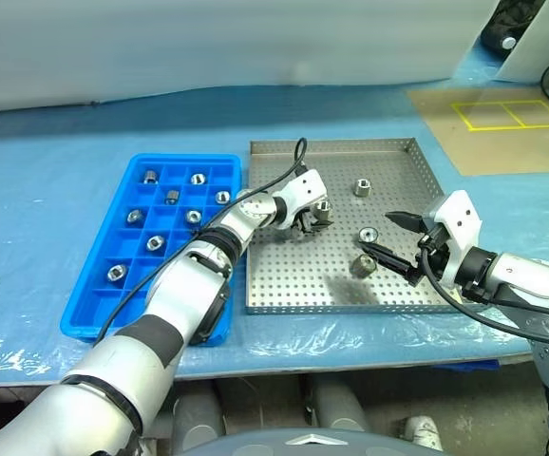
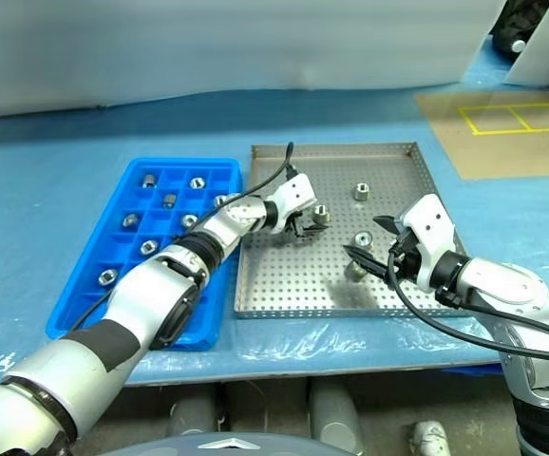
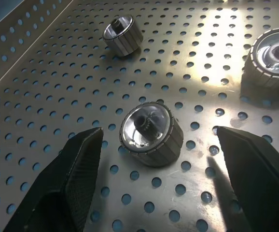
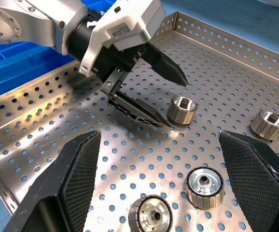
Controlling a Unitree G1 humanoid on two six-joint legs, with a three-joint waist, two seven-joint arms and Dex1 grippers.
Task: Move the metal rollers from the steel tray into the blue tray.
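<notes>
Four metal rollers [image 1: 362, 187] sit in your steel tray [image 1: 284, 285]; your left gripper [image 1: 311, 220] hangs released around one, and your right gripper [image 1: 395, 239] is released too.

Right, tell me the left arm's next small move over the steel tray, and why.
Probably ease the left gripper forward and close on the roller lying between its open fingers. That roller sits free on the steel tray, apart from the others, and is not yet grasped. The right gripper is open too, over the two rollers nearer the tray's front edge.
</notes>
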